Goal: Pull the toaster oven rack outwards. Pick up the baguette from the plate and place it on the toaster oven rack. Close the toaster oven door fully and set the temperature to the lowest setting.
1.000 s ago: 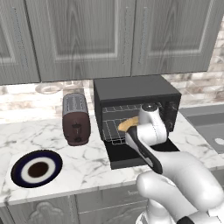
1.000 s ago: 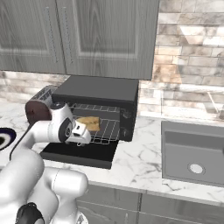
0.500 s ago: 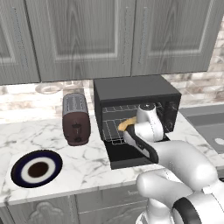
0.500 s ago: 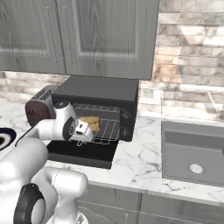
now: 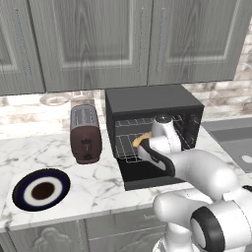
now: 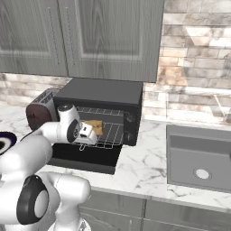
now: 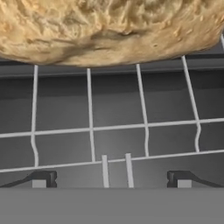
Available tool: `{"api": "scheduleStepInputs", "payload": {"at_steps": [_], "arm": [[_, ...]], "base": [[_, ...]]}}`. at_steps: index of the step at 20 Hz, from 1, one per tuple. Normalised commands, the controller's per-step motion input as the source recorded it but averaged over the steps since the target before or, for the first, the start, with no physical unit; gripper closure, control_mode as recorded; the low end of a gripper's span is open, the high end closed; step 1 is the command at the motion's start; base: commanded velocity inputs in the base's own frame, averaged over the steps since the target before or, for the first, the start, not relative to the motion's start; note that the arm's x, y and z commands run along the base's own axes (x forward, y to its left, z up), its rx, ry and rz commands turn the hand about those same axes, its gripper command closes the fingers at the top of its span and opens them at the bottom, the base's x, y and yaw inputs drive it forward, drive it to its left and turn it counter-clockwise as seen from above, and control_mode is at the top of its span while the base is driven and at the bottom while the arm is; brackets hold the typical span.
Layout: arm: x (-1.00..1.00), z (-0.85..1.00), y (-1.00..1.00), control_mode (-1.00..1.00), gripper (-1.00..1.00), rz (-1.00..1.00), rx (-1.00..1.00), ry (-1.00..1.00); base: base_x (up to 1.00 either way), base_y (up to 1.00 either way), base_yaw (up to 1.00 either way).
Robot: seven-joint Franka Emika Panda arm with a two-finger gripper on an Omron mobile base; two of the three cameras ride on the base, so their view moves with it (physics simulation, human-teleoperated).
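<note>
The black toaster oven point(image 5: 147, 101) point(image 6: 103, 92) stands with its door point(image 5: 147, 173) point(image 6: 85, 158) lying open and flat. The wire rack point(image 6: 110, 135) point(image 7: 118, 127) sticks out over the door. On the rack lies the golden baguette point(image 5: 142, 140) point(image 6: 95, 127) point(image 7: 109, 30), free of any grip. My gripper point(image 6: 89, 133) point(image 7: 112, 179) is open just in front of the baguette, low over the rack's front edge, with nothing between its fingertips point(image 7: 43, 178). The navy plate point(image 5: 41, 189) point(image 6: 3, 142) sits bare at the left.
A maroon slot toaster point(image 5: 84, 133) point(image 6: 38, 110) stands left of the oven. The oven's control strip point(image 6: 131, 122) is on its right side. A sink point(image 6: 198, 155) lies to the right. Grey cabinets hang overhead.
My hand has shifted slightly in front of the oven and the arm's elbow has swung. The baguette stays on the rack and the jaws stay open.
</note>
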Motion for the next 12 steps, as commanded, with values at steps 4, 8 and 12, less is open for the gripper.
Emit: {"api": "scheduleStepInputs", "payload": {"at_steps": [4, 8, 12], "arm": [[0.0, -0.22, 0.0, -1.0, -1.0, 0.0, 0.0, -0.03], [-0.49, -0.22, 0.0, -1.0, -1.0, 0.0, 0.0, -0.1], [-0.14, -0.05, 0.0, -1.0, -1.0, 0.0, 0.02, -0.11]], "base": [[0.0, 0.0, 0.0], [0.0, 0.0, 0.0], [0.0, 0.0, 0.0]]}}
